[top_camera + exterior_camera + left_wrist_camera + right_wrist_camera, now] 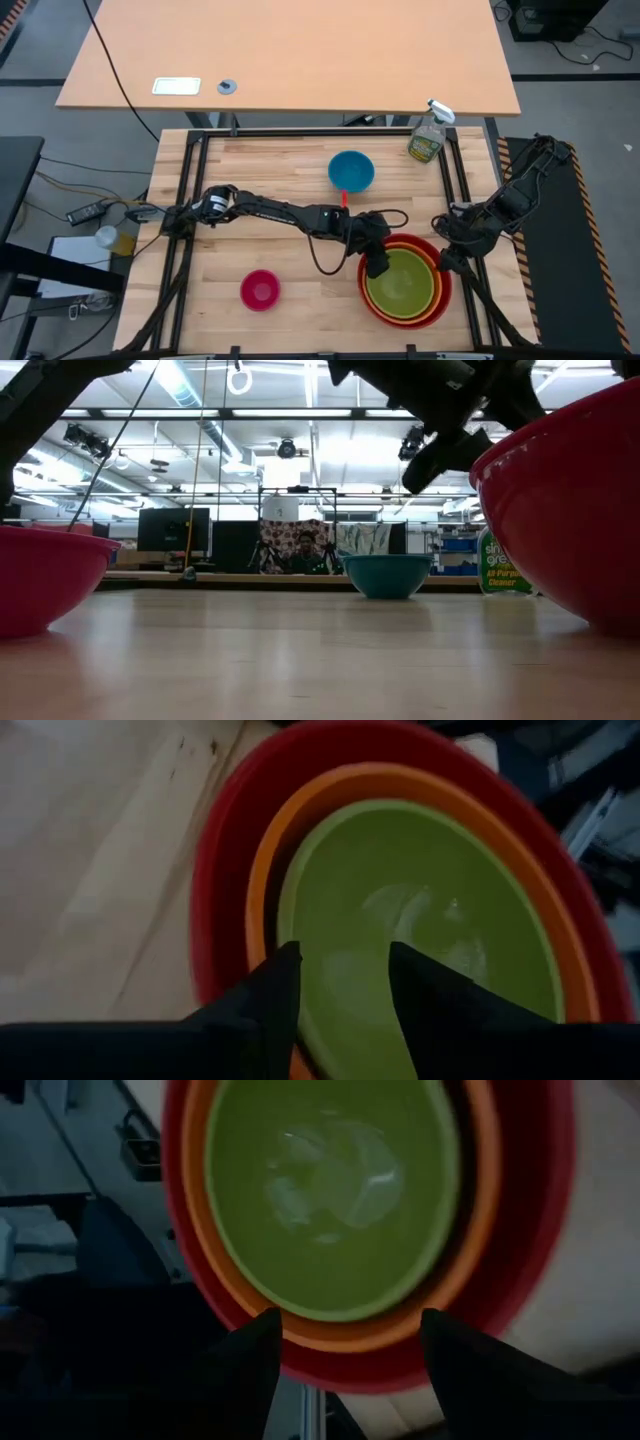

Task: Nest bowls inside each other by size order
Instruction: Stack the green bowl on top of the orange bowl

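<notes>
The red bowl (432, 300) stands near the table's right front, with the orange bowl (437, 281) in it and the green bowl (403, 283) in the orange one. The blue bowl (351, 171) stands alone farther back. The pink bowl (260, 290) stands alone at the front left. My left gripper (377, 266) is open at the stack's left rim, one finger (285, 982) outside the green bowl's rim (300, 910) and one inside. My right gripper (447, 262) is open beside the stack's right rim, and in its wrist view (345, 1335) the red rim (340, 1370) lies between its fingers.
A clear spray bottle (428, 138) stands at the table's far right corner. A dark cable (322, 262) from the left arm loops over the table beside the stack. Bare wood lies between the pink bowl and the stack, and at the far left.
</notes>
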`<state>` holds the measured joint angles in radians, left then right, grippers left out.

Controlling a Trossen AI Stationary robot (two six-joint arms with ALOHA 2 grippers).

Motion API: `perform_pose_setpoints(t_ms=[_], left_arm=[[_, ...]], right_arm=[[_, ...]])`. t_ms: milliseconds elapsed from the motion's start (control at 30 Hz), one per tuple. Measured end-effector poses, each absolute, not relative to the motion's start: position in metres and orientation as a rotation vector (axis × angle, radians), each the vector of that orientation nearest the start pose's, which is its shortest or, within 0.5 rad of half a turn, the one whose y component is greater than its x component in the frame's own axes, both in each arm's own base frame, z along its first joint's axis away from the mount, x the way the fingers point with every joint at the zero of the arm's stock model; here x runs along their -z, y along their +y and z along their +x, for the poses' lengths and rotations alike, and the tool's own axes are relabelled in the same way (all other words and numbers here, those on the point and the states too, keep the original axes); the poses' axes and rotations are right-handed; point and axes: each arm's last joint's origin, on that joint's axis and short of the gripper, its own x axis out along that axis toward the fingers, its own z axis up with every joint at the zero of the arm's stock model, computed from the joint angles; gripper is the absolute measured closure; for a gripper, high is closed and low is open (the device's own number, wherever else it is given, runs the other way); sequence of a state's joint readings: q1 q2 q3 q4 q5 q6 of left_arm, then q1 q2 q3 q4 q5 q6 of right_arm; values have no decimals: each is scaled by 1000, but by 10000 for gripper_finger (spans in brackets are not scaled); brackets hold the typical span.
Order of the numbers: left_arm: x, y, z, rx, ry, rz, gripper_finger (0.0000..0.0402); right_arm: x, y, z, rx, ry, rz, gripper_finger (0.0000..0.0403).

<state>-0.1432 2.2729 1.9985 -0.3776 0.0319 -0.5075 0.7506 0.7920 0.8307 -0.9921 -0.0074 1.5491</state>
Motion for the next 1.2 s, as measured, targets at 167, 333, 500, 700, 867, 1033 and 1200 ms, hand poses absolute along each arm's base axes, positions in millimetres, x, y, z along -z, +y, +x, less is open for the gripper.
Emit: perform_pose_setpoints(t_ms=[167, 333, 500, 700, 867, 1033, 1200], left_arm=[[-263, -81, 496, 14, 711, -257, 244], [-287, -101, 470, 26, 758, -42, 244], [-292, -110, 452, 59, 811, 40, 244], [-286, -104, 423, 39, 799, 46, 244], [-263, -97, 394, 0, 763, -47, 244], [-248, -90, 372, -66, 740, -166, 244], [-246, -90, 364, -99, 700, -218, 244]], right_arm=[[-274, 108, 116, 59, 1175, 865, 158], [-259, 127, 136, 4, 1191, 716, 158], [-241, 139, 149, 24, 1249, 598, 161], [-217, 146, 162, 63, 1328, 460, 169], [-196, 151, 174, 78, 1390, 360, 172], [-180, 154, 181, 79, 1446, 285, 172], [-174, 155, 185, 55, 1487, 288, 172]])
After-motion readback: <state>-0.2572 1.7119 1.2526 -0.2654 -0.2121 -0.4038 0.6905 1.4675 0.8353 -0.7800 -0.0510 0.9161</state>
